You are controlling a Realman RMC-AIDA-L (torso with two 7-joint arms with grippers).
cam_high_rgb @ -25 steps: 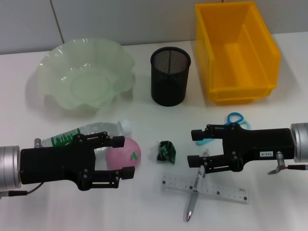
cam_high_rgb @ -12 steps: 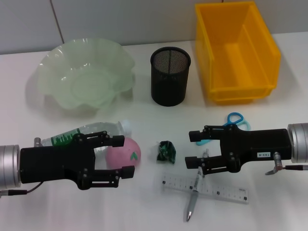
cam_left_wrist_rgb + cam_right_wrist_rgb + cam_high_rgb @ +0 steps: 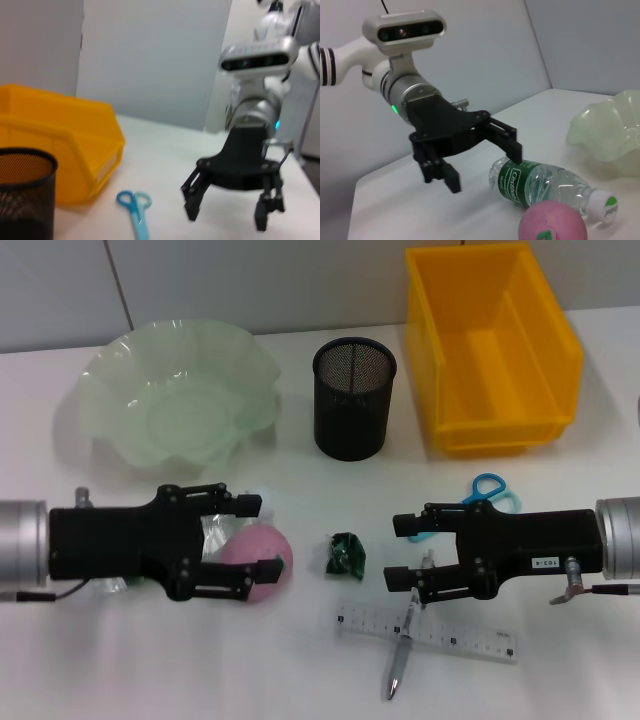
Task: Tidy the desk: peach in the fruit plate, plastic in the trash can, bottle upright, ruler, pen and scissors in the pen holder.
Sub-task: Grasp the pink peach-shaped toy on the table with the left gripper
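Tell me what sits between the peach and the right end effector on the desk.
In the head view, a crumpled green plastic wrapper lies between the peach and the right end effector; otherwise that stretch of desk is bare.

White table (image 3: 90,680) bears bowl (image 3: 180,395); holder (image 3: 353,398); bin (image 3: 490,345); bottle (image 3: 542,182); peach (image 3: 262,550); wrapper (image 3: 347,554); scissors (image 3: 490,490); ruler (image 3: 470,635); pen (image 3: 400,660).

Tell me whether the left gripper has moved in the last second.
Yes. In the head view the left gripper, open, has moved toward the green bowl and now sits over the lying bottle, one finger over the peach.
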